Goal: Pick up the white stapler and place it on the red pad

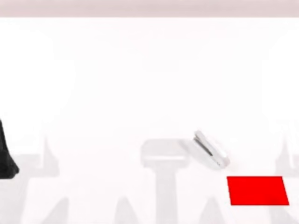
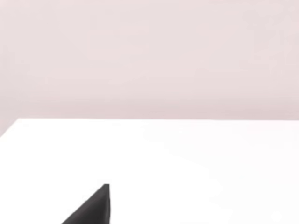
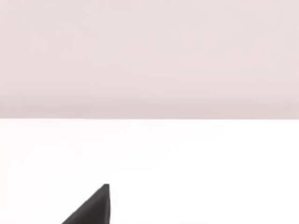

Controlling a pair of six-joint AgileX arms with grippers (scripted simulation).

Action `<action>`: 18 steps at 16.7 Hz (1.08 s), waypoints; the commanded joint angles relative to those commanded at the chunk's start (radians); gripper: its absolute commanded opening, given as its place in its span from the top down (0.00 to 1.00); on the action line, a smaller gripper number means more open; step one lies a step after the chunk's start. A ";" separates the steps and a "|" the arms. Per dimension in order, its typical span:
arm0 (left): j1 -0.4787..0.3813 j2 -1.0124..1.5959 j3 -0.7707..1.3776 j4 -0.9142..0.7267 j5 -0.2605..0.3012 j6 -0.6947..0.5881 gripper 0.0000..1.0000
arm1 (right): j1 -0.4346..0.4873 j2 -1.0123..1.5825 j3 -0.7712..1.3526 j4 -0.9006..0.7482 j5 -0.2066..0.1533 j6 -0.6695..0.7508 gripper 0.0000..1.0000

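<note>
Since the white stapler (image 1: 211, 149) looks rigid, light and slick, pinch across its narrow midsection; jaw states: cannot tell for either gripper.

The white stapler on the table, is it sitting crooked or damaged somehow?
The white stapler lies diagonally, askew to the red pad and apart from it, toward the table's right. No damage shows; nothing else looks odd.

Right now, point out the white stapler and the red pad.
white stapler (image 1: 211, 149), top view, middle of its white body.
red pad (image 1: 257, 190), top view, centre of the flat red surface.
</note>
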 joint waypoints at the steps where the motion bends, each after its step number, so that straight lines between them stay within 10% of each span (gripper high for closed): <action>1: 0.000 0.000 0.000 0.000 0.000 0.000 0.00 | 0.000 0.000 0.000 0.000 0.000 0.000 0.00; 9: 0.000 0.000 0.000 0.000 0.000 0.000 0.00 | 0.095 0.290 0.290 -0.210 -0.001 -0.010 0.00; 18: 0.000 0.000 0.000 0.000 0.000 0.000 0.00 | 0.336 1.254 1.095 -0.784 0.006 -0.050 0.00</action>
